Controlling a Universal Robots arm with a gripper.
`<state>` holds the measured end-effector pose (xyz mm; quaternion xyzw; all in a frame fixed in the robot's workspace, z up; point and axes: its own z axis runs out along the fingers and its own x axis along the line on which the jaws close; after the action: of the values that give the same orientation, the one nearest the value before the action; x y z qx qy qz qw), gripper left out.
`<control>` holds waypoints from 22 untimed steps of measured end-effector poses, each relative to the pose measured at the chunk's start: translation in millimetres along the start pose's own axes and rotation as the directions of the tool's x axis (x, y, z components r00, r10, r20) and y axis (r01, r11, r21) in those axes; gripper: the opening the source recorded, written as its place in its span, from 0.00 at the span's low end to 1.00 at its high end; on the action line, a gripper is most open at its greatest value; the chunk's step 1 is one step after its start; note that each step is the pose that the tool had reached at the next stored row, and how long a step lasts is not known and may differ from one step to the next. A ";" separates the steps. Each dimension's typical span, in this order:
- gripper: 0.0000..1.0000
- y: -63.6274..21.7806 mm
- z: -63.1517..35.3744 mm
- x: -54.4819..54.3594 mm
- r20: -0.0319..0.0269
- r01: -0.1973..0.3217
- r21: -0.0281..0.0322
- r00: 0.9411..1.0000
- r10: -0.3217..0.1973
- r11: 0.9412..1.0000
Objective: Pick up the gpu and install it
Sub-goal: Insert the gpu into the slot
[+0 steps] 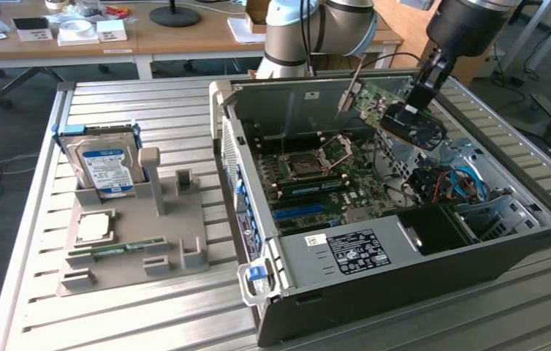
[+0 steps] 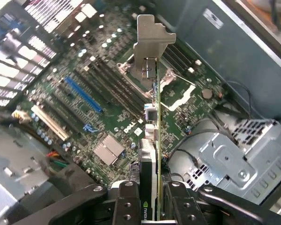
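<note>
Wrist view: gpu [image 2: 152,140] edge-on, apparently green

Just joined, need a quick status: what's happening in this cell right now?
The gripper is shut on the gpu, holding it in the air over the motherboard of the open PC case. The card is not yet seated in a slot. The hard drive stands in the grey fixture on the exterior view's left.
</note>
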<state>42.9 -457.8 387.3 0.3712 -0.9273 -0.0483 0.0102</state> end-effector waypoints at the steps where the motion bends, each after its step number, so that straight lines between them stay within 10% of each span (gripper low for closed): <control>1: 0.26 0.0 0.0 0.0 -0.002 0.018 0.000 1.000 -0.018 1.000; 12: 0.26 0.0 0.2 0.0 -0.021 0.215 -0.006 0.976 -0.215 0.977; 22: 0.26 0.0 0.5 0.0 -0.036 0.386 -0.014 0.921 -0.387 0.922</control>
<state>42.9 -457.8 386.8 0.5475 -0.8353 -0.0453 0.0196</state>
